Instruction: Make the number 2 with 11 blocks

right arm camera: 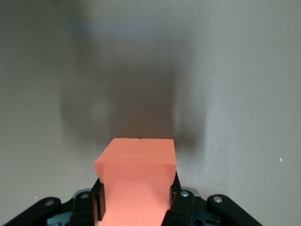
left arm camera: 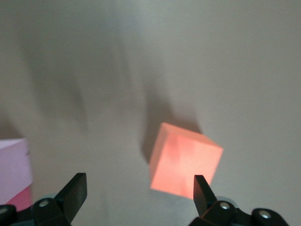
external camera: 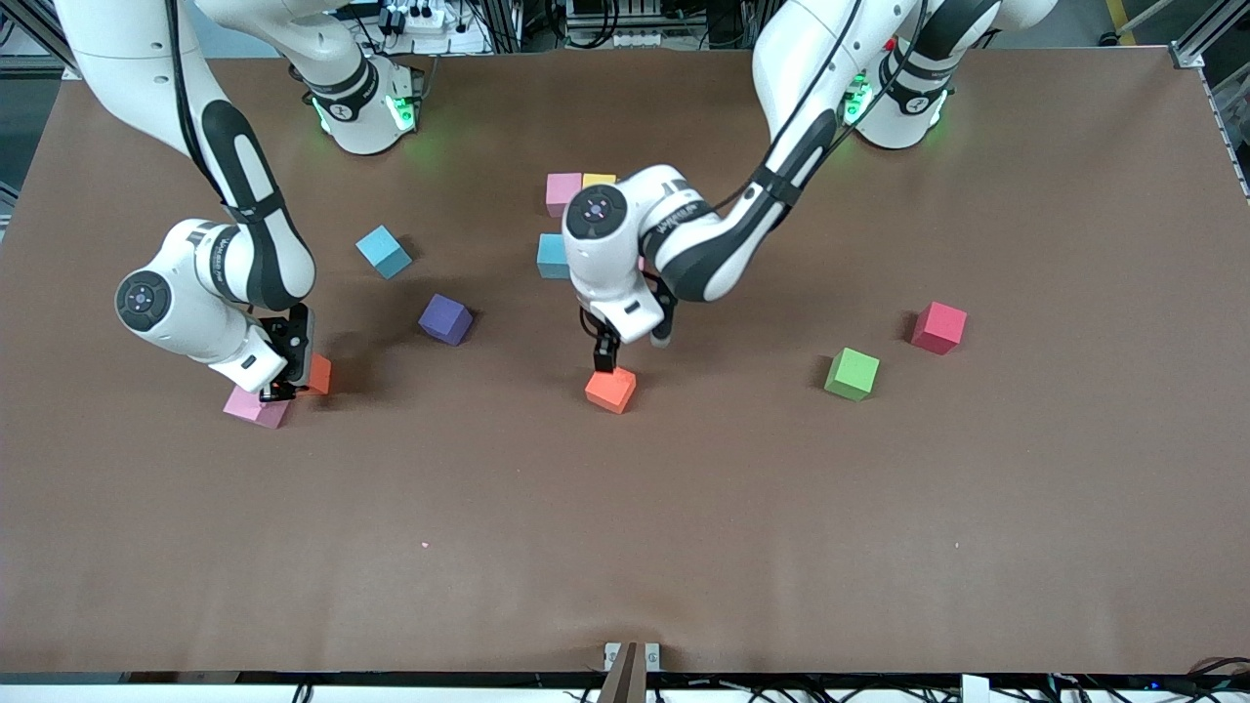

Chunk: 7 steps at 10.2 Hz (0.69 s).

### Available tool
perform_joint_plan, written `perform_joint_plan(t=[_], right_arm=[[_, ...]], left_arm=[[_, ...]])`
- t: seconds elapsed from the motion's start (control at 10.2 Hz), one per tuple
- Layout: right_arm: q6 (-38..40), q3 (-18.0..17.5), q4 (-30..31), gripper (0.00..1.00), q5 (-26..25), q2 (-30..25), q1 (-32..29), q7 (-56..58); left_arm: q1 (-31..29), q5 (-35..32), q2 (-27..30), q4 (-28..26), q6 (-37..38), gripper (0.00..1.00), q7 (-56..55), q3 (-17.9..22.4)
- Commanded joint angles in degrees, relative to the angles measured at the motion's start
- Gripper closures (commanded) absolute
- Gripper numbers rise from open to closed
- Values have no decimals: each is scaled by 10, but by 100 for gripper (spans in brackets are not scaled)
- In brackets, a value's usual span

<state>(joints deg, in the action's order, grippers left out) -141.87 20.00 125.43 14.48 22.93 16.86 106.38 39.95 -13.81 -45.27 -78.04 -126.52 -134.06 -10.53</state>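
My right gripper (external camera: 280,389) is shut on an orange block (external camera: 319,374) low over the table, beside a pink block (external camera: 255,406). In the right wrist view this orange block (right arm camera: 136,165) fills the space between the fingers (right arm camera: 173,197). My left gripper (external camera: 605,362) hangs open just above a second orange block (external camera: 611,389) at the table's middle. The left wrist view shows that block (left arm camera: 185,161) lying tilted near one of the wide-apart fingertips (left arm camera: 200,184), untouched. A pink (external camera: 562,189), a yellow (external camera: 599,180) and a cyan block (external camera: 552,256) lie together, partly hidden by the left arm.
Loose blocks lie around: another cyan one (external camera: 383,251) and a purple one (external camera: 445,318) between the arms, a green one (external camera: 852,374) and a red one (external camera: 939,327) toward the left arm's end. A pink block's edge (left arm camera: 14,167) shows in the left wrist view.
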Motion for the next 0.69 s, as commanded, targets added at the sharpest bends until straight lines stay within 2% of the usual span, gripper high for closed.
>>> perform_joint_plan(t=[0.0, 0.2, 0.59], right_arm=[[92, -11, -38, 71, 11, -18, -9, -25], [156, -12, -68, 71, 11, -25, -3, -82], [168, -12, -98, 71, 11, -35, 73, -299]], left_arm=[[8, -8, -13, 10, -53, 0, 78, 26], [8, -7, -37, 10, -96, 0, 164, 35], [14, 2, -67, 10, -106, 0, 160, 34]])
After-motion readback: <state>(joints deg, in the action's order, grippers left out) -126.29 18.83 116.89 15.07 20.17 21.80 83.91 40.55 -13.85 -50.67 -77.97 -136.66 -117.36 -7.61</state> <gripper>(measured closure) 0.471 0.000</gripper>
